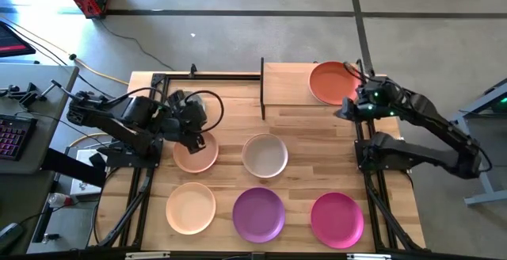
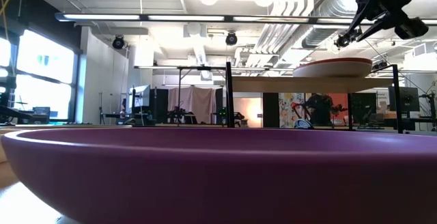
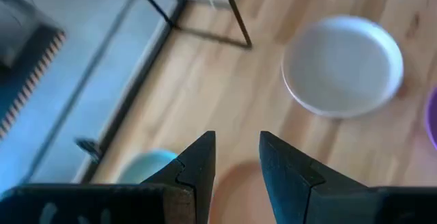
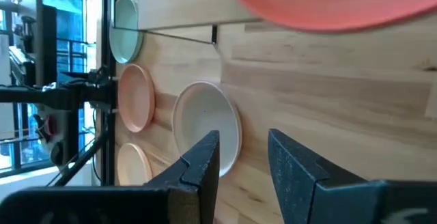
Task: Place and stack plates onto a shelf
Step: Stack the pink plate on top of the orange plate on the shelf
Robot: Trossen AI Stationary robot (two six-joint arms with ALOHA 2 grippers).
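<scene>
The terracotta plate (image 1: 331, 82) lies on the right half of the light-wood shelf (image 1: 285, 83), and the low view shows that plate (image 2: 332, 67) on the shelf board. My right gripper (image 1: 346, 111) (image 4: 244, 142) is open, just off the plate's near right rim, holding nothing. My left gripper (image 1: 196, 135) (image 3: 237, 142) is open above the tan plate (image 1: 196, 154) (image 3: 239, 193). On the table lie the off-white plate (image 1: 264, 155), the pale peach plate (image 1: 190, 207), the purple plate (image 1: 258, 214) and the magenta plate (image 1: 337, 219). The sage green plate (image 3: 147, 166) shows beside the tan one.
The shelf's left half (image 1: 277, 74) is bare wood. Black posts (image 3: 239, 26) carry the shelf. Black frame rails run along the table's left (image 1: 142, 196) and right (image 1: 372, 196) sides. The purple plate's rim (image 2: 218, 176) fills the low view's foreground.
</scene>
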